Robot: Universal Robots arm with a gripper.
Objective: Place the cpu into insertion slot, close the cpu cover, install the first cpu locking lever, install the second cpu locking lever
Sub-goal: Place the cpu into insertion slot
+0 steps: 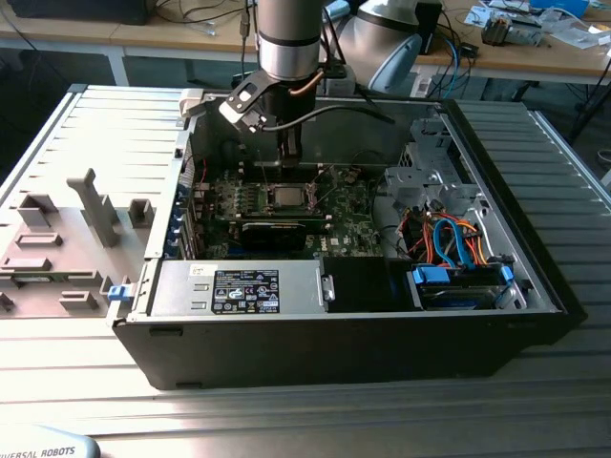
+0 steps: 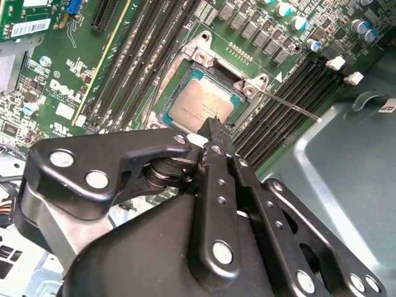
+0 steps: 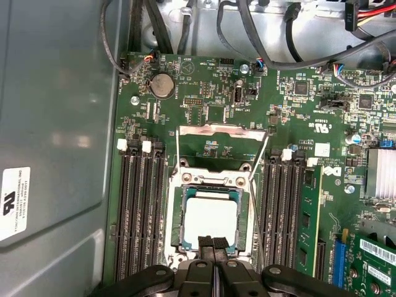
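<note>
Tool (image 1: 289, 160), shut and empty, upper centre of the exterior view, hangs over seated cpu (image 1: 286, 197); first wrist view: cover (image 3: 223, 130) open beyond.

This looks like a robotics lab or workshop. Under the gripper (image 1: 289, 157) an opened computer case (image 1: 539, 277) lies on a ribbed metal table (image 1: 286, 410). Beyond the gripper stand wooden benches (image 1: 573, 62) strewn with cables (image 1: 456, 57). Grey fixtures (image 1: 95, 205) sit toward the exterior view's left of it.
</note>
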